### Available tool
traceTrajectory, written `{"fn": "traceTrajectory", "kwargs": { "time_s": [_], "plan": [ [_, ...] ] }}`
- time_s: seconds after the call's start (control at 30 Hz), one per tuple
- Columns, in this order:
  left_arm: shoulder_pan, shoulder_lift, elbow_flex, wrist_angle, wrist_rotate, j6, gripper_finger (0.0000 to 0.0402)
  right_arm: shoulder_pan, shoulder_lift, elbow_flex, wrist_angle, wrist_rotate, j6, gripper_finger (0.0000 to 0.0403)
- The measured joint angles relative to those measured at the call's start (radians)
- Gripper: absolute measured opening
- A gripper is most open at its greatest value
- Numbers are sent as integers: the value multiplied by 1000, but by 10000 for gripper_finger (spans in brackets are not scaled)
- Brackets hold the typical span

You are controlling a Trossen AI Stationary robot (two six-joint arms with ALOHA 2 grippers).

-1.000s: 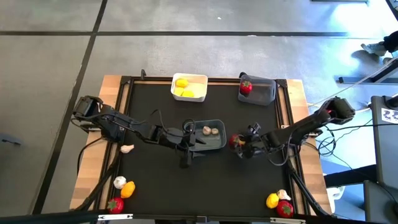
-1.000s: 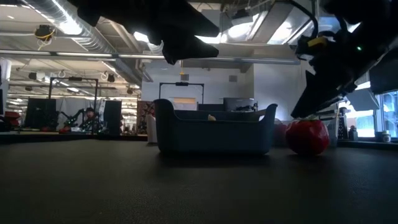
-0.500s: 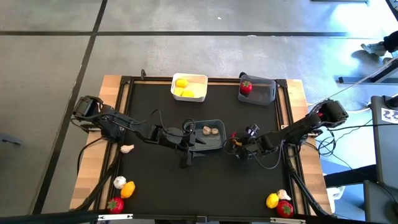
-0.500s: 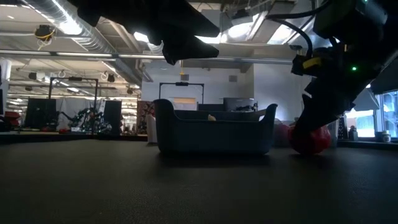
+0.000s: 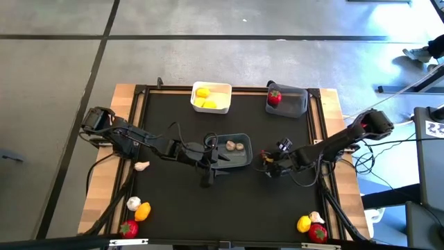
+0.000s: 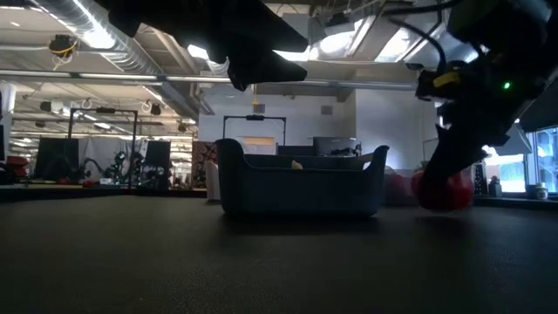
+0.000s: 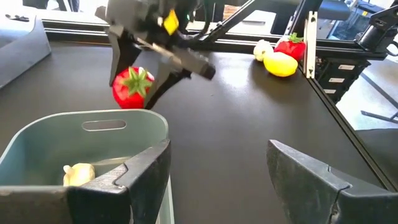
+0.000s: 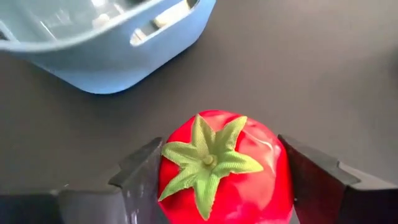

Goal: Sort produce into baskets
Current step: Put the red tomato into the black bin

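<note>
1. Right gripper [image 5: 266, 159] clamped on a red toy tomato with green leafy top [image 8: 221, 165], just off the mat, beside the blue-grey plastic basket [image 5: 234, 158].
2. Left gripper [image 7: 211, 165] spread open, empty, at that basket's rim; beige garlic bulbs [image 5: 234, 146] inside.

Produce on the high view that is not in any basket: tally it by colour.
Red pieces: 3
Whitish bulbs: 3
Yellow or orange pieces: 2
Total: 8
</note>
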State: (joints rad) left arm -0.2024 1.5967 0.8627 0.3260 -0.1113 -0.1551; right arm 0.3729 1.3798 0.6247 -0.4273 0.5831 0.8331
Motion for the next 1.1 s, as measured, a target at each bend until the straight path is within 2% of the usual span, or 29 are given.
{"fn": "traceTrajectory", "kwargs": {
  "time_s": [0.3,0.6,0.77,0.9,1.1],
  "plan": [
    [0,0,0,0,0,0,258,-16,-245,0,-136,98,11,271],
    [0,0,0,0,0,4,258,-181,-467,2,-145,113,-76,273],
    [0,0,0,0,0,5,258,-311,-511,2,-106,106,-167,278],
    [0,0,0,0,0,5,258,-438,-508,2,-36,37,-266,278],
    [0,0,0,-1,0,7,258,-620,-473,3,2,15,-354,279]
  ]
}}
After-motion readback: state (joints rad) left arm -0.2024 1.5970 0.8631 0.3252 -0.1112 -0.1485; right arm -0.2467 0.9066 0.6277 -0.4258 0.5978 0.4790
